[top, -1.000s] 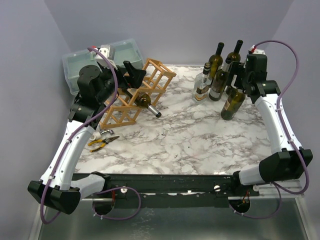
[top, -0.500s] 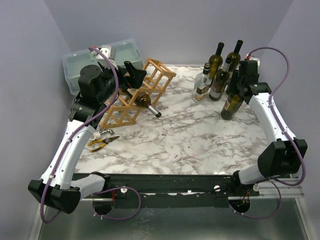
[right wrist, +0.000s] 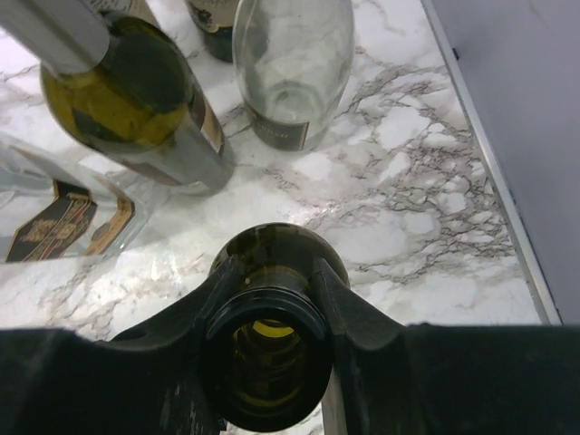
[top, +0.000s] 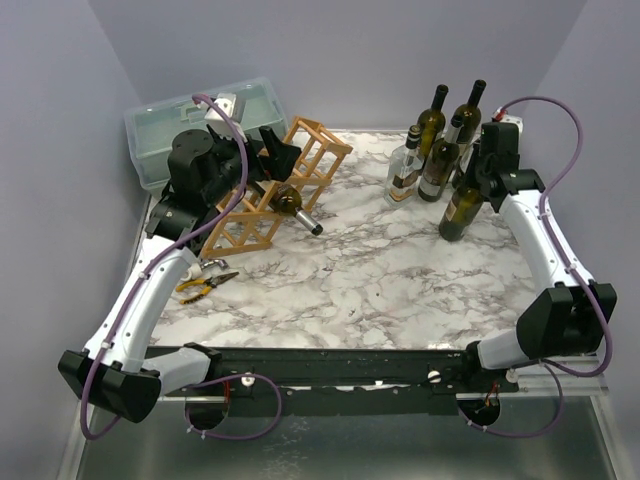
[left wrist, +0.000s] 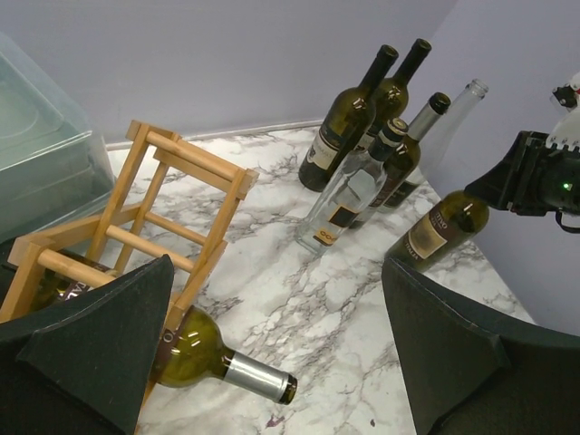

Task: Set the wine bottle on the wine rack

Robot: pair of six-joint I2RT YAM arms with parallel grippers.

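A dark green wine bottle (top: 463, 205) stands slightly tilted on the marble at the right. My right gripper (top: 484, 172) is shut on its neck. From the right wrist I look down into the bottle's open mouth (right wrist: 265, 313), with my right gripper (right wrist: 269, 272) clamped around the neck just below the rim. The light wooden wine rack (top: 318, 150) lies at the back left and has one bottle (top: 291, 204) resting in a lower cell. My left gripper (top: 268, 152) hovers open above the rack. In the left wrist view, rack (left wrist: 186, 177), racked bottle (left wrist: 213, 361) and gripped bottle (left wrist: 438, 232) show.
Several other bottles (top: 433, 128) cluster close behind and left of the gripped one, among them a clear one (top: 405, 172). A pale green toolbox (top: 205, 115) sits behind the rack. Yellow-handled pliers (top: 204, 285) lie near the left edge. A wall rises just right of the table.
My right gripper has dropped onto the bottle's neck and shut on it. The left arm has shifted slightly right above the rack, still open.
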